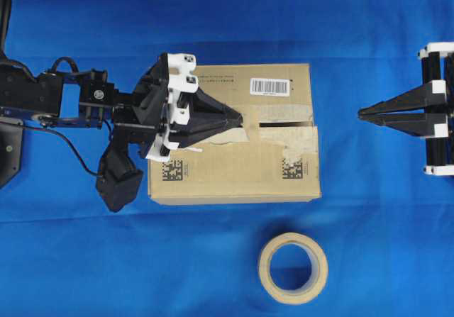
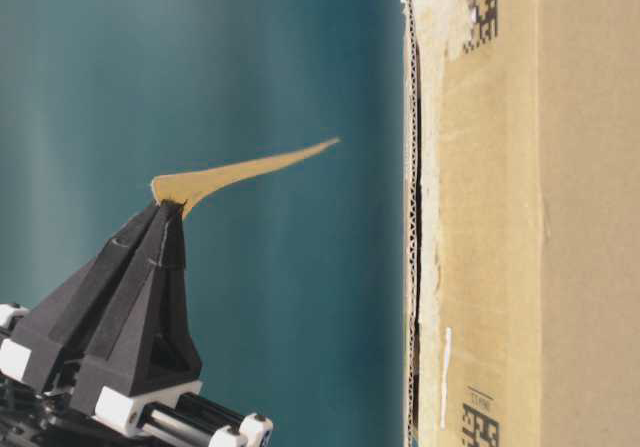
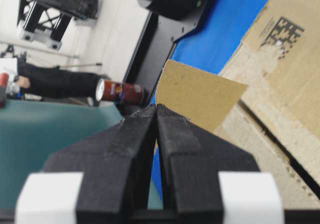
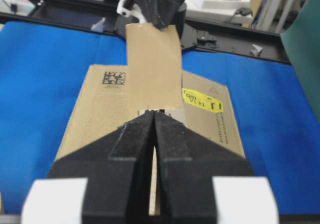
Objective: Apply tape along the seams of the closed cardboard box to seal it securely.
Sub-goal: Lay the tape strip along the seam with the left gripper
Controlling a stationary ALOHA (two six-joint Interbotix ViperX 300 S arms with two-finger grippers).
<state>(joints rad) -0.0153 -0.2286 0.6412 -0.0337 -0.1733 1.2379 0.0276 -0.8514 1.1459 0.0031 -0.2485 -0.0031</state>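
The cardboard box [image 1: 234, 175] lies in the middle of the blue cloth, with its dark seam [image 1: 284, 125] running across the top between pale torn remnants. My left gripper [image 1: 242, 120] is over the box's top, shut on one end of the tan tape piece [image 2: 250, 172]. The tape juts out from the tips, raised off the box, and also shows in the left wrist view [image 3: 200, 96] and the right wrist view [image 4: 154, 66]. My right gripper [image 1: 360, 113] is shut and empty, off the box's right end, pointing at it.
The ring-shaped tape roll [image 1: 293, 267] lies flat on the cloth in front of the box. A white barcode label [image 1: 270, 86] and a yellow sticker [image 4: 202, 99] are on the box. Blue cloth surrounds the box.
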